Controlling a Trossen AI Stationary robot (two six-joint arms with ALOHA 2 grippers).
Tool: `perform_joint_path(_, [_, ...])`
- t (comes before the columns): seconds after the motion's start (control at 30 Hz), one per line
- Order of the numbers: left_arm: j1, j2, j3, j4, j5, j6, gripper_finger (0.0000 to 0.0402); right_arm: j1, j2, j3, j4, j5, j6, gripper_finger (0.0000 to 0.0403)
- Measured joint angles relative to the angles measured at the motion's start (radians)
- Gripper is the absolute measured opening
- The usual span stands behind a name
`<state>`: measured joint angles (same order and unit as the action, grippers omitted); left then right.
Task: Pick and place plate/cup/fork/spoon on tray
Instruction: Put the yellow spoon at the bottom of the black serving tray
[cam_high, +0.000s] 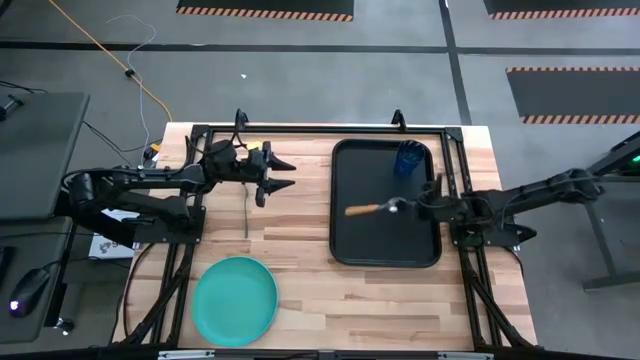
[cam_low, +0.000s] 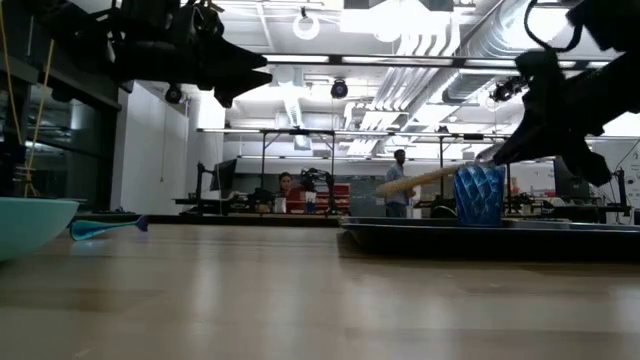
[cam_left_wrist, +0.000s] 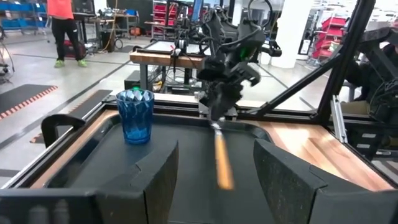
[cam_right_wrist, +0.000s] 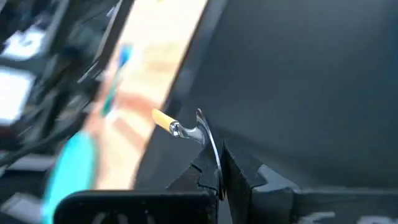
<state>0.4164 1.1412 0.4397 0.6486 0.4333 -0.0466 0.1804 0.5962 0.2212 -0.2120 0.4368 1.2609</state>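
The black tray (cam_high: 385, 250) lies on the table's right half. The dark-blue cup (cam_high: 410, 158) stands upright in its far right corner and also shows in the left wrist view (cam_left_wrist: 135, 115). My right gripper (cam_high: 412, 208) is over the tray, shut on the orange-handled spoon (cam_high: 365, 210). My left gripper (cam_high: 280, 176) is open and empty above the table, left of the tray. The thin fork (cam_high: 247, 212) lies flat on the wood below it. The turquoise plate (cam_high: 234, 300) lies at the near left. My right gripper pinches the spoon's silver bowl (cam_right_wrist: 210, 149) between its two fingers; the bowl stands edge-on between them. The fingers come from the table's right, slanting down. The orange handle (cam_right_wrist: 163, 119) sticks out toward the table's left. The spoon is lifted clear above the tray floor (cam_low: 425, 180).
Black frame rails (cam_high: 320, 128) run along the table's edges. Bare wood lies between the fork and the tray. People stand in the room far behind the table (cam_low: 397, 185).
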Motion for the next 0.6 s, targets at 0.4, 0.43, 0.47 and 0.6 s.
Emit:
perform_joint_path(0.4, [-0.006, 0.0, 0.0, -0.002, 0.001, -0.004, 0.02, 0.464, 0.265, 0.14, -0.129, 0.245, 0.457, 0.0])
perform_joint_path(0.43, [-0.006, 0.0, 0.0, -0.002, 0.001, -0.004, 0.02, 0.504, 0.314, 0.149, -0.134, 0.26, 0.526, 0.0])
perform_joint_path(0.47, [-0.006, 0.0, 0.0, -0.002, 0.001, -0.004, 0.02, 0.541, 0.363, 0.159, -0.144, 0.271, 0.587, 0.0])
perform_joint_path(0.6, [-0.005, 0.0, 0.0, -0.001, 0.001, -0.004, 0.02, 0.664, 0.528, 0.22, -0.185, 0.332, 0.797, 0.0])
